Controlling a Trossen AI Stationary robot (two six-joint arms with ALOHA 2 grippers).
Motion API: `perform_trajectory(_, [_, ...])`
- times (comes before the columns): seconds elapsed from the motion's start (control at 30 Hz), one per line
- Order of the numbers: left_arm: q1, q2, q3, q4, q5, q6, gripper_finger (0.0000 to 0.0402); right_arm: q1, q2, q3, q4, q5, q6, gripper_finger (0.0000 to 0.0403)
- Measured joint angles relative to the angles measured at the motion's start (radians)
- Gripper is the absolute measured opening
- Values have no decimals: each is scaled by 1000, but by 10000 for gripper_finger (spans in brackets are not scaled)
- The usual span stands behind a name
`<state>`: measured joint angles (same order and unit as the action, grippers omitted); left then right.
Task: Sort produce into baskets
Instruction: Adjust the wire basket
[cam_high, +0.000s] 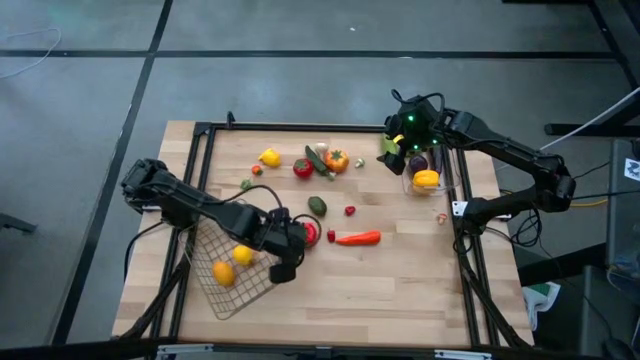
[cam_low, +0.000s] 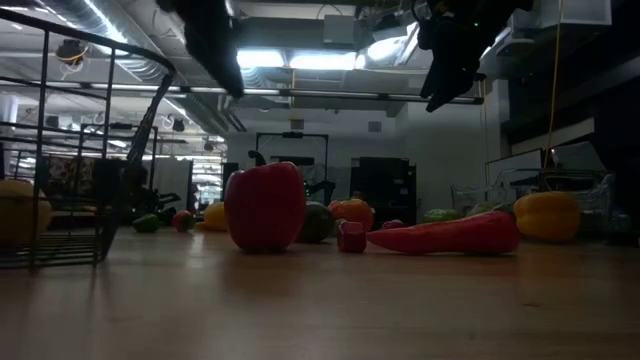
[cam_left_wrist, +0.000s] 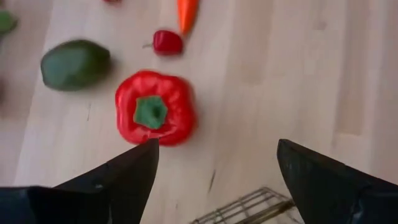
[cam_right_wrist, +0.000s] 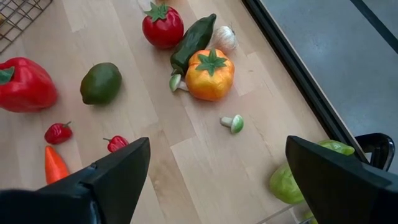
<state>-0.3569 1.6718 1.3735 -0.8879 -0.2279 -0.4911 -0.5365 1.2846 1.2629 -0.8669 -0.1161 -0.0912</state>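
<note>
The left gripper (cam_high: 297, 240) hangs open and empty above the table (cam_high: 400, 290), just left of the red pepper (cam_high: 311, 232) and right over the edge of the wire basket (cam_high: 232, 290). The basket lies at the near left of the table with two yellow-orange fruits (cam_high: 233, 263) inside. In the left wrist view the red pepper (cam_left_wrist: 155, 107) stands upright just ahead of the spread fingers (cam_left_wrist: 118, 177).

The right gripper (cam_high: 400, 135) is also open and empty, raised at the far right over the clear bin (cam_high: 428, 170), which holds a yellow pepper (cam_high: 426, 179) and a purple piece (cam_high: 418, 163).

A carrot (cam_high: 358, 238) lies right of the red pepper, with a tiny red piece (cam_high: 331, 236) between them. A green avocado (cam_high: 317, 206) sits farther back. Near the far edge are a lemon (cam_high: 270, 157), a tomato (cam_high: 303, 168), a cucumber (cam_high: 318, 160) and an orange pepper (cam_high: 337, 160), the last three close together.
</note>
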Motion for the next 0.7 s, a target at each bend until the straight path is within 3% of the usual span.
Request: perform_trajectory(0.7, [-114,19,-30,-182,292,-78,324,0,0,0,0,0,0,372])
